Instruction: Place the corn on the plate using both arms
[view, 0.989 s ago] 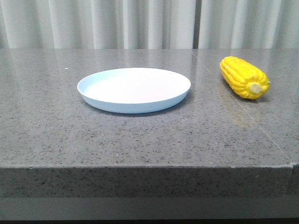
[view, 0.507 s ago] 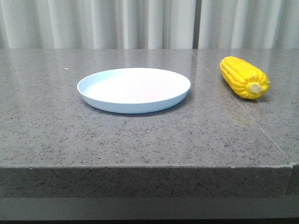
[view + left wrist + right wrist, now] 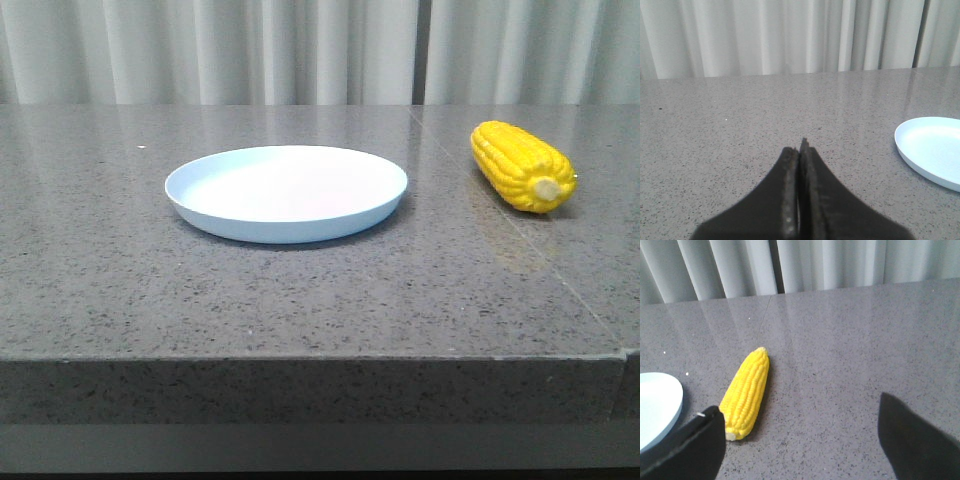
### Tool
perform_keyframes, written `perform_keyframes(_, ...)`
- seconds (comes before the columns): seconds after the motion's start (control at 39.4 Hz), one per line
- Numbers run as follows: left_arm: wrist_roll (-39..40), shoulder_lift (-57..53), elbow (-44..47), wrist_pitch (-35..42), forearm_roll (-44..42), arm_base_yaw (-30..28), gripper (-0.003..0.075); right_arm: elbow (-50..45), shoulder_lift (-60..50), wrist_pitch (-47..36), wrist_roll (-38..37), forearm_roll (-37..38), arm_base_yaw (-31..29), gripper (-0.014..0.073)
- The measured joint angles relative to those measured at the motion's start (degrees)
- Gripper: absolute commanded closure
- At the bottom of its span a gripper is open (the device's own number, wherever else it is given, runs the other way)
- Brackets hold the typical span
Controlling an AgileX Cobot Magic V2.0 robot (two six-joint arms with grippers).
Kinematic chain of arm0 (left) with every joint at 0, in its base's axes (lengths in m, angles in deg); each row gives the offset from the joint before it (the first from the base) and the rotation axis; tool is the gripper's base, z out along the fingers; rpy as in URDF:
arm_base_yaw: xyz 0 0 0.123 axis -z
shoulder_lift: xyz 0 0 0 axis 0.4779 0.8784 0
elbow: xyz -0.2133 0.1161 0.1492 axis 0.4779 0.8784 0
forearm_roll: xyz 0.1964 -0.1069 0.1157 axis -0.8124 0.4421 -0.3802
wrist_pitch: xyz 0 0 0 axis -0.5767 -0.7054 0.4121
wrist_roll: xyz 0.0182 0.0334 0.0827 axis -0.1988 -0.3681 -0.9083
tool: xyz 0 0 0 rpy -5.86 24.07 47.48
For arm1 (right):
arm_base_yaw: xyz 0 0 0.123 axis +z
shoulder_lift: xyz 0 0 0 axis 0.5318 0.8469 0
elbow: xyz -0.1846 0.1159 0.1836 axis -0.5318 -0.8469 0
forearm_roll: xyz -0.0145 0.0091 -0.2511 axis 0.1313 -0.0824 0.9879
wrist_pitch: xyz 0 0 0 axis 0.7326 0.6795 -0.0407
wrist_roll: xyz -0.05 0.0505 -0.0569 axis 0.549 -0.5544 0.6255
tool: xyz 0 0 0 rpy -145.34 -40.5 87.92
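Observation:
The yellow corn (image 3: 523,165) lies on the grey counter to the right of the pale blue plate (image 3: 286,191), its pale stub end toward the front. No arm shows in the front view. In the right wrist view my right gripper (image 3: 799,405) is open wide, and the corn (image 3: 746,391) lies just beyond one fingertip, apart from it, with the plate's rim (image 3: 678,400) at the edge. In the left wrist view my left gripper (image 3: 800,146) is shut on nothing above bare counter, and part of the plate (image 3: 932,151) lies off to one side.
A speckled grey stone counter (image 3: 300,290) holds both objects; its front edge drops off near the camera. A seam line in the stone (image 3: 470,190) runs between plate and corn. White pleated curtains (image 3: 300,50) hang behind the counter.

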Motion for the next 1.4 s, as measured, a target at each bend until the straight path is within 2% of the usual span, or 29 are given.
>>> perform_keyframes(0.3, 0.0, 0.0, 0.0, 0.0, 0.0, 0.0, 0.0741, 0.35, 0.41, -5.44, 0.0, 0.0, 0.0, -0.005)
perform_keyframes(0.43, 0.0, 0.0, 0.0, 0.0, 0.0, 0.0, 0.0741, 3.94, 5.41, -5.19, 0.0, 0.0, 0.0, -0.005)
perform_keyframes(0.74, 0.04, 0.0, 0.0, 0.09, 0.0, 0.0, 0.0741, 21.15, 29.49, 8.2, 0.0, -0.61, 1.21, -0.005)
perform_keyframes(0.91, 0.04, 0.0, 0.0, 0.09, 0.0, 0.0, 0.0741, 30.16, 42.11, 15.89, 0.0, -4.66, 5.41, -0.005)
perform_keyframes(1.07, 0.04, 0.0, 0.0, 0.09, 0.0, 0.0, 0.0741, 37.36, 52.36, 21.71, 0.0, -8.61, 6.58, -0.005)
perform_keyframes(1.4, 0.04, 0.0, 0.0, 0.09, 0.0, 0.0, 0.0741, 46.03, 68.42, 24.4, 0.0, -9.66, 7.04, -0.005)
